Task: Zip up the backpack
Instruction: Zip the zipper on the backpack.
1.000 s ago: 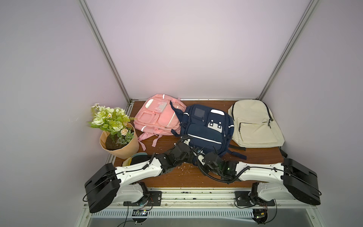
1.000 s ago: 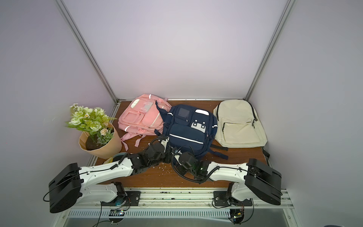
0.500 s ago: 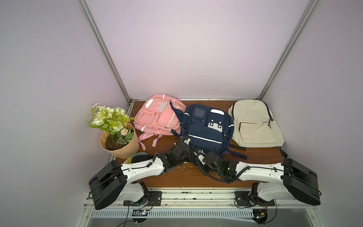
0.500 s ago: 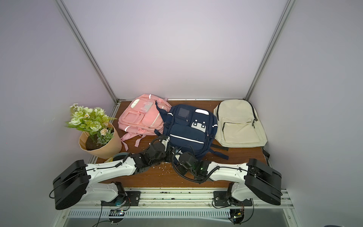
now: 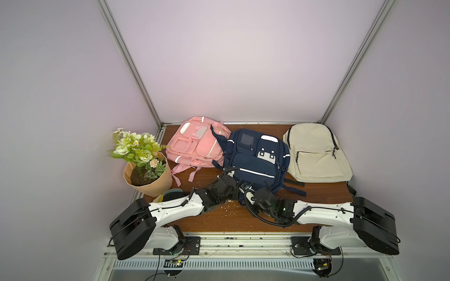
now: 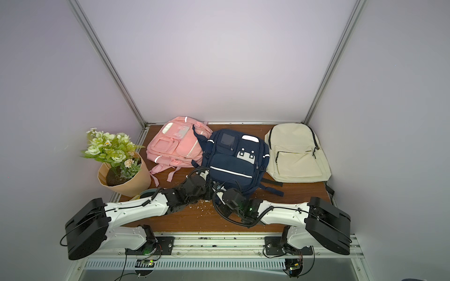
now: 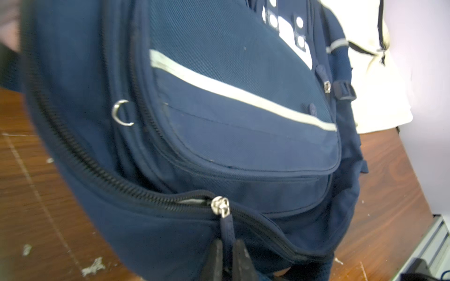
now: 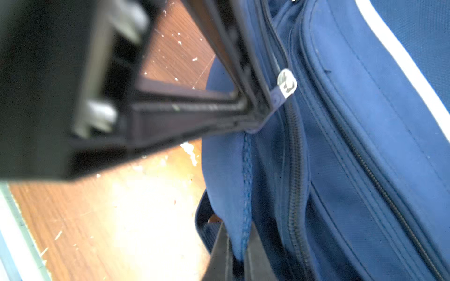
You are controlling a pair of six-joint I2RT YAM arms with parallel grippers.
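The left claw (image 7: 228, 260) is closed tight on the navy fabric pull tab (image 7: 227, 226), which hangs from the silver slider (image 7: 220, 205) of the bag's outer zipper. A sliver of pale lining shows in a gap just beside the slider, so that stretch looks unzipped.

The right claw (image 8: 235, 258) is pinched shut too, on a stitched fold of fabric (image 8: 246, 194) at the near end of the navy backpack (image 5: 255, 158). This probably anchors the bag and keeps the zipper track taut for the pull.

The navy backpack lies front-up in the middle of the worktop (image 5: 243, 219), between a pink backpack (image 5: 194, 146), which it touches, and a beige backpack (image 5: 316, 153). A flower pot (image 5: 148, 180) stands off to the left, apart from the bags.
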